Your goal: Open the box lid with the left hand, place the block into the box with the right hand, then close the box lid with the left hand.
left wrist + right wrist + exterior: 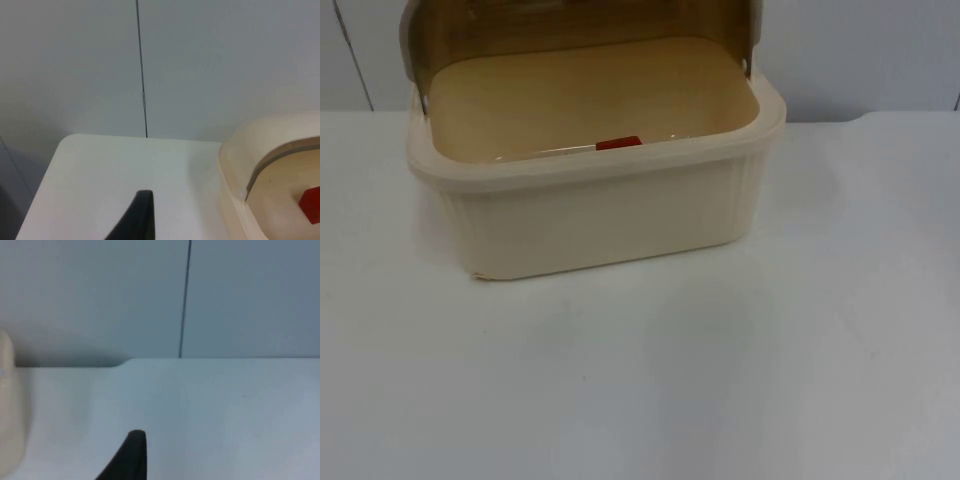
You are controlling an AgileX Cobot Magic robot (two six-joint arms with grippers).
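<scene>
From my station I see the cream plastic box (610, 215) sitting on the white counter (720, 380) close to the grey partition wall (860, 50), its translucent brownish lid (580, 20) tipped up and back, so the opening faces me. The small red block (618, 143) lies inside the box on its floor, just behind the near wall; the left wrist view also catches it as a red corner (312, 204) past the box rim. The left end effector (142, 220) hovers over bare counter beside the box, clear of it, and I cannot tell whether it is spread or pressed together since I see a single black fingertip. The same goes for the right end effector (131, 457), which waits over open counter with the box wall (7, 410) off to one side. I judge that closing the lid is what remains. The risk is that the left arm approaches the raised lid from a poor angle and shoves the light box across the smooth counter instead of swinging the lid down.
</scene>
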